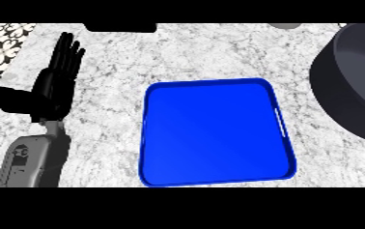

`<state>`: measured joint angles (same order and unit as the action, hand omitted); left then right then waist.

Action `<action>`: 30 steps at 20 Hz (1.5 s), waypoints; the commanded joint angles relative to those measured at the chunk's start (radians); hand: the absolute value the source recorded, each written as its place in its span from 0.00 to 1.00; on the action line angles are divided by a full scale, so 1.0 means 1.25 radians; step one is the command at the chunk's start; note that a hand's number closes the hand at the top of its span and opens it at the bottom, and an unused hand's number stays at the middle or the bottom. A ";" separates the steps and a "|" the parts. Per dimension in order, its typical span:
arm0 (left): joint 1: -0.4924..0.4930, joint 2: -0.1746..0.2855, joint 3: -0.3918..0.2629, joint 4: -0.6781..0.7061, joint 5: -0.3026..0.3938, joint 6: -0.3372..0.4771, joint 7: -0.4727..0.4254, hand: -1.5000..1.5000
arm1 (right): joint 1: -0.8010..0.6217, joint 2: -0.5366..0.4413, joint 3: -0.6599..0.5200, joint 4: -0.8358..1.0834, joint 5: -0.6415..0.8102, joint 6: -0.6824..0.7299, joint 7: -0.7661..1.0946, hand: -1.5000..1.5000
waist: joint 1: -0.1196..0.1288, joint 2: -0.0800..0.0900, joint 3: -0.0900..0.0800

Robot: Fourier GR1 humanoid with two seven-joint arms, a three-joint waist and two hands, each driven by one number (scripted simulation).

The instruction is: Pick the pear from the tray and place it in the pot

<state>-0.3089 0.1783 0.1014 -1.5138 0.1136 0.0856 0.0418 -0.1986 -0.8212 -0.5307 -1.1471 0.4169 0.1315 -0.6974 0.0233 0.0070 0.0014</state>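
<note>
Left hand (55, 85): black, fingers straight and together, pointing up, thumb relaxed, nothing in it. It sits at the view's left on a grey forearm (32, 160) with a boxy casing

Tray (214, 131): just right of the hand and a bit lower in view, not touching it. Glossy blue, rectangular, rounded corners, low raised rim, and a slot handle in the wall farthest from the hand. We only see bare blue floor inside

Pear: we can't locate it from this view

Pot (342, 88): well to the hand's right, past the tray and close to its far wall. Dark grey, matte, curved wall, cut off by the view's right edge

Counter (214, 54): white-grey marble veining, flat. There's an open strip between hand and tray, and a wider open patch above the tray

Above the fingertips, at the top edge, there's a flat black shape (119, 27). A patterned strip (16, 32) sits to the hand's upper left, and a small grey shape (285, 25) far right along the top
</note>
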 commanded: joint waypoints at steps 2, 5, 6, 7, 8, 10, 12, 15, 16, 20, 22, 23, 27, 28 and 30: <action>0.036 -0.019 -0.025 -0.069 -0.015 0.024 0.050 0.50 | -0.152 -0.024 0.065 0.238 0.073 -0.058 -0.093 1.00 | 0.005 -0.002 0.000; -0.007 -0.015 -0.010 -0.016 -0.011 0.019 0.027 0.50 | -0.206 -0.016 0.059 0.407 0.104 -0.141 -0.198 1.00 | 0.010 0.003 0.001; 0.006 -0.004 0.004 0.007 0.012 -0.019 -0.016 0.50 | -0.269 -0.043 0.070 0.434 0.111 -0.110 -0.160 1.00 | 0.016 0.005 0.001; -0.005 -0.012 -0.007 0.015 -0.009 -0.004 -0.019 0.50 | -0.282 -0.041 0.085 0.468 0.136 -0.135 -0.176 1.00 | 0.011 0.004 0.001; -0.023 -0.008 0.004 -0.006 0.008 0.003 0.021 0.50 | -0.299 -0.009 0.089 0.497 0.144 -0.170 -0.179 1.00 | 0.016 0.005 0.001; -0.001 -0.012 -0.015 -0.033 -0.004 -0.001 0.018 0.50 | -0.320 -0.029 0.100 0.561 0.170 -0.174 -0.192 1.00 | 0.014 0.004 0.001; -0.026 -0.025 -0.027 -0.012 -0.020 0.014 0.014 0.50 | -0.329 -0.004 0.143 0.571 0.223 -0.219 -0.171 1.00 | 0.019 0.006 0.002; -0.025 -0.025 -0.020 -0.005 -0.013 0.011 0.009 0.50 | -0.359 -0.058 0.146 0.651 0.211 -0.030 -0.119 1.00 | 0.026 0.010 0.002; -0.039 -0.002 -0.002 0.007 0.006 -0.015 0.008 0.50 | -0.366 -0.006 0.149 0.670 0.211 -0.052 -0.110 0.00 | 0.033 0.013 0.002; -0.002 -0.010 0.000 0.000 0.002 -0.010 -0.007 0.50 | -0.387 0.010 0.185 0.708 0.245 -0.025 -0.188 0.00 | 0.023 0.009 0.002; -0.020 -0.015 -0.007 -0.002 -0.002 -0.003 0.004 0.50 | -0.376 -0.022 0.168 0.731 0.232 -0.001 -0.271 0.00 | 0.021 0.011 0.004; -0.007 0.002 0.006 -0.028 0.011 -0.014 0.013 0.50 | -0.382 -0.015 0.161 0.731 0.224 -0.005 -0.290 0.00 | 0.021 0.008 0.003; -0.019 -0.010 -0.010 -0.007 -0.015 0.004 0.015 0.50 | -0.419 -0.005 0.111 0.745 0.161 0.077 -0.326 0.00 | 0.010 0.006 0.003; 0.011 -0.015 -0.007 -0.008 -0.015 0.002 -0.016 0.50 | -0.412 -0.029 0.091 0.755 0.141 0.105 -0.343 0.00 | 0.009 0.006 0.003; 0.001 0.004 0.010 -0.007 -0.002 -0.011 -0.010 0.50 | -0.445 -0.032 0.064 0.782 0.109 0.146 -0.277 0.00 | 0.016 0.007 0.003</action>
<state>-0.3213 0.1705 0.1022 -1.5173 0.1078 0.0799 0.0404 -0.7186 -0.8403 -0.3940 -0.2178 0.6167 0.1692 -1.0026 0.0402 0.0162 0.0050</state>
